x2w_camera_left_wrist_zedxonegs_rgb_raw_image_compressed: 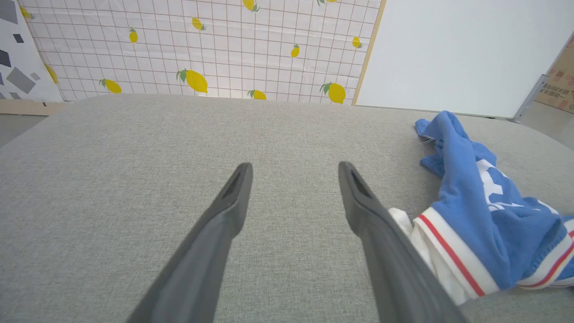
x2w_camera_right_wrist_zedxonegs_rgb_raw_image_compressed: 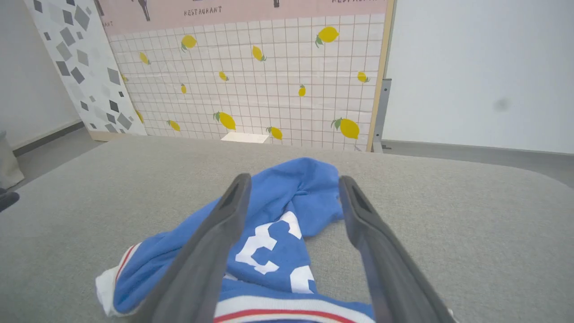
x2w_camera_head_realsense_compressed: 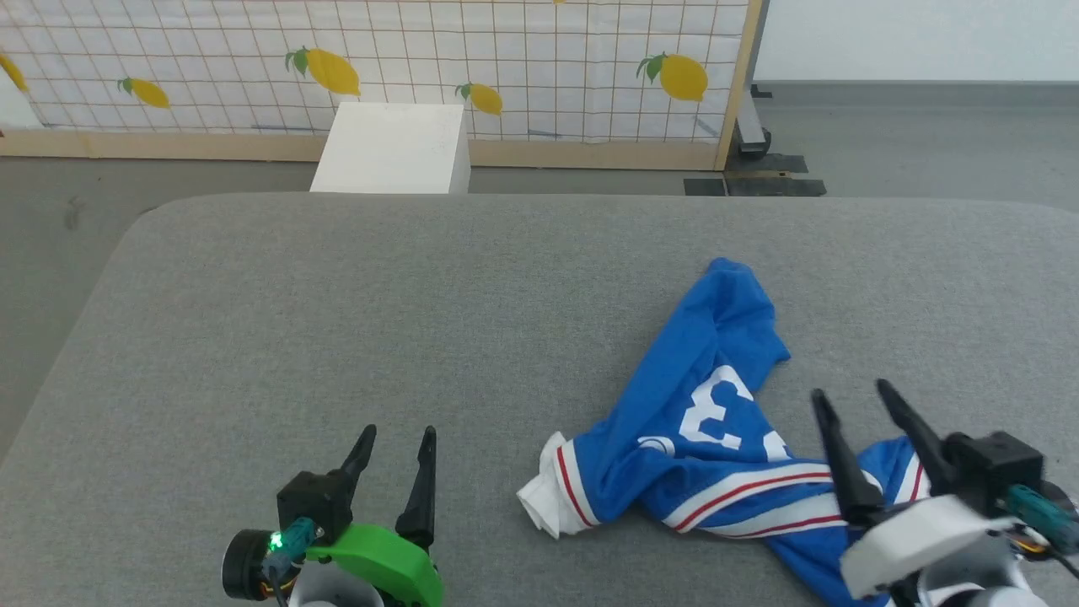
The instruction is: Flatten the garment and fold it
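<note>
Blue shirt (x2w_camera_head_realsense_compressed: pixel 708 405) sits crumpled on the table's (x2w_camera_head_realsense_compressed: pixel 337 320) right side. It looks soft, light and floppy. Left hand (x2w_camera_head_realsense_compressed: pixel 399 432) and right hand (x2w_camera_head_realsense_compressed: pixel 848 389) are both spread wide and empty. I'd pinch the white sleeve (x2w_camera_head_realsense_compressed: pixel 548 493) and the striped trim (x2w_camera_head_realsense_compressed: pixel 759 497).

The word "RESTAURANT" is printed in dark capitals on the pink band (x2w_camera_right_wrist_zedxonegs_rgb_raw_image_compressed: pixel 291 11) at the top of the lemon-patterned backdrop (x2w_camera_right_wrist_zedxonegs_rgb_raw_image_compressed: pixel 269 89), as seen in the right wrist view. A second line of lettering at the upper edge is cut off. A white numeral (x2w_camera_head_realsense_compressed: pixel 718 403) "3" is printed on the blue garment (x2w_camera_head_realsense_compressed: pixel 641 447) and is seen turned in the head view. Further white characters beside it are folded over and cannot be read. Print on a cardboard box (x2w_camera_left_wrist_zedxonegs_rgb_raw_image_compressed: pixel 560 85) is too small to be read.
</note>
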`<state>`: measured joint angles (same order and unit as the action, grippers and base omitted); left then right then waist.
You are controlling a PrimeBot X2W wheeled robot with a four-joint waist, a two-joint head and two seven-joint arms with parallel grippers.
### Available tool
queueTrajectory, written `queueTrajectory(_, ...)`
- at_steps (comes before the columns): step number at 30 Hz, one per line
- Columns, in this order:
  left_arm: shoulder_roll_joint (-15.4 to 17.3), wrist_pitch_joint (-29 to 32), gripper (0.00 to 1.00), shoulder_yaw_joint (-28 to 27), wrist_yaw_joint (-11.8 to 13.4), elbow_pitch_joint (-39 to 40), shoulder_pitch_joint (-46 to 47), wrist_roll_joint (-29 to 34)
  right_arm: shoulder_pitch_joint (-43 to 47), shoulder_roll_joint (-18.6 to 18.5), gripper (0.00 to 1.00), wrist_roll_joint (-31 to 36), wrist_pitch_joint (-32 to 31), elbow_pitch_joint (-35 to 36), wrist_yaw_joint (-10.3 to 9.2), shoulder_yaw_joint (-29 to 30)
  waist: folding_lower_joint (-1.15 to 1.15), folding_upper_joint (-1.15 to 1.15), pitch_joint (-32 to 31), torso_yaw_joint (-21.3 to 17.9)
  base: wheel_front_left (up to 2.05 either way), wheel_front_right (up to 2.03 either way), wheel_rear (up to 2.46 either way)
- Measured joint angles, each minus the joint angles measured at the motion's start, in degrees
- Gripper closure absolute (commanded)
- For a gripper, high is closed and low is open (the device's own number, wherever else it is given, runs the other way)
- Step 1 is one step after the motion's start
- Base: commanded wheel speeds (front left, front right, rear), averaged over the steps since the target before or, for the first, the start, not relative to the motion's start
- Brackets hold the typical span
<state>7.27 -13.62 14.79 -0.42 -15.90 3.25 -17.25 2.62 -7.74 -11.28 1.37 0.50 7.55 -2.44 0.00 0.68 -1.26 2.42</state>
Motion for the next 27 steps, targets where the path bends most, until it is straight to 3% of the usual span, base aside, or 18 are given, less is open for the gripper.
queueTrajectory(7, 0.1, 1.6, 0.00, 1.7, -0.1, 0.9, -0.3, 0.0, 6.6, 0.2, 0.00, 2.4, -5.0, 9.3, 0.00, 5.1, 0.00, 0.00, 0.1, -0.7, 0.00, 0.00, 0.00)
queueTrajectory(13, -0.1, 5.3, 0.00, 5.9, -3.1, 1.9, 2.1, 0.1, 10.2, 0.9, 0.00, 3.4, -7.8, 14.9, 0.00, 6.5, 0.00, 0.00, 1.0, -1.6, 0.00, 0.00, 0.00)
queueTrajectory(21, -1.9, 13.4, 0.00, 14.3, -6.2, -1.2, 14.1, 0.0, 10.3, 1.7, 0.00, 3.9, -9.3, 17.5, 0.01, 6.0, 0.00, 0.00, 3.2, -4.2, 0.00, 0.00, 0.00)
queueTrajectory(27, -2.1, 20.6, 0.00, 22.0, -6.7, -8.4, 22.5, -4.0, 9.2, 1.9, 0.00, 3.7, -9.5, 17.2, 0.00, 5.1, 0.00, 0.00, 5.4, -6.4, 0.00, 0.00, 0.00)
